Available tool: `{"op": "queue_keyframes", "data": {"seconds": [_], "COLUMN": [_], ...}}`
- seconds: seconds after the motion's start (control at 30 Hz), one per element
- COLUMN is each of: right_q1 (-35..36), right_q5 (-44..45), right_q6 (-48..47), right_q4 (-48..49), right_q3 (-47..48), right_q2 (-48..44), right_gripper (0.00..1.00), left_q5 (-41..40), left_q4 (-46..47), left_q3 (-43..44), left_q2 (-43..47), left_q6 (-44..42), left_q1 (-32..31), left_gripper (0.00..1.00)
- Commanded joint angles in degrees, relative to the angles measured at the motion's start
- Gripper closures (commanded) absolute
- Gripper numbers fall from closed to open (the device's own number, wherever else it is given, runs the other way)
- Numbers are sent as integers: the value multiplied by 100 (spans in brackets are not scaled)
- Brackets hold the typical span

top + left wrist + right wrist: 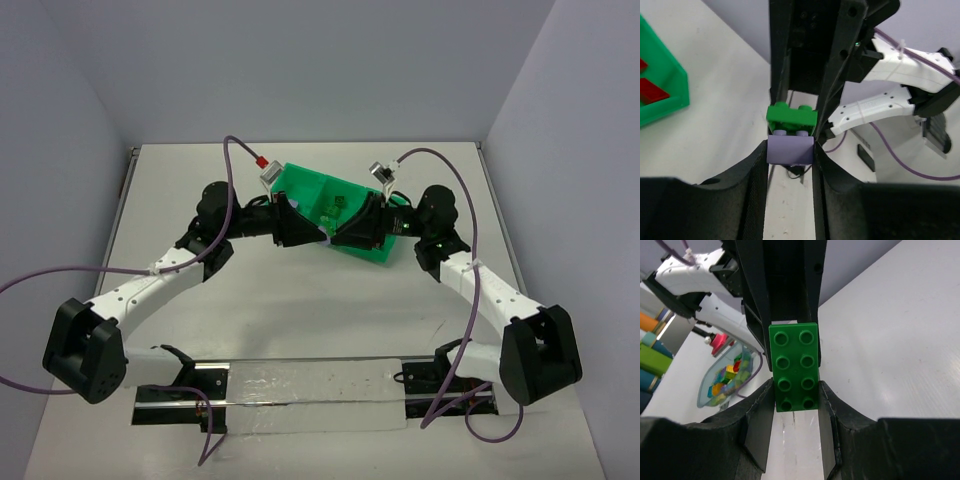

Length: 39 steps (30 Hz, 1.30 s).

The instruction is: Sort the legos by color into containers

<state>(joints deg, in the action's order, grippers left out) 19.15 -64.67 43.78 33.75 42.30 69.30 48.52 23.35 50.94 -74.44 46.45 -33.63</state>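
Note:
My left gripper is shut on a lavender brick. A green brick is joined to its studded top. My right gripper is shut on that green brick, studs facing its camera; the lavender brick is hidden there. In the top view the left gripper and right gripper meet tip to tip, above the table at the front edge of the green tray. Green bricks lie in its middle compartment. Red bricks lie in the compartment seen in the left wrist view.
A clear bowl of mixed coloured bricks shows in the right wrist view, off to the left. A clear strip on a black rail lies along the near table edge. Purple cables loop beside both arms.

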Motion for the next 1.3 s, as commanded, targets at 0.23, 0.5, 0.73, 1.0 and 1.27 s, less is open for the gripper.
{"op": "queue_keyframes", "data": {"seconds": [0.23, 0.5, 0.73, 1.0, 1.27], "right_q1": [-584, -582, -588, -588, -395], "right_q5": [947, 3567, 4310, 4369, 4437], "right_q6": [104, -1540, -1986, -2307, -2243], "right_q4": [-228, -2851, -3430, -3818, -3832], "right_q3": [-9, 79, -231, -229, 154], "right_q2": [-292, -980, -1820, -1999, -1415], "right_gripper": [100, 100, 100, 100, 100], "left_q5": [-1171, -3832, -4958, -5271, -5349], "left_q4": [-871, -3247, -4379, -4492, -4699], "left_q3": [-183, 1655, 3505, 4391, 4785], "left_q2": [269, -1144, -3120, -4143, -4544], "left_q6": [-150, -185, -423, -526, -655], "left_q1": [541, 586, 646, 806, 806], "left_gripper": [100, 100, 100, 100, 38]}}
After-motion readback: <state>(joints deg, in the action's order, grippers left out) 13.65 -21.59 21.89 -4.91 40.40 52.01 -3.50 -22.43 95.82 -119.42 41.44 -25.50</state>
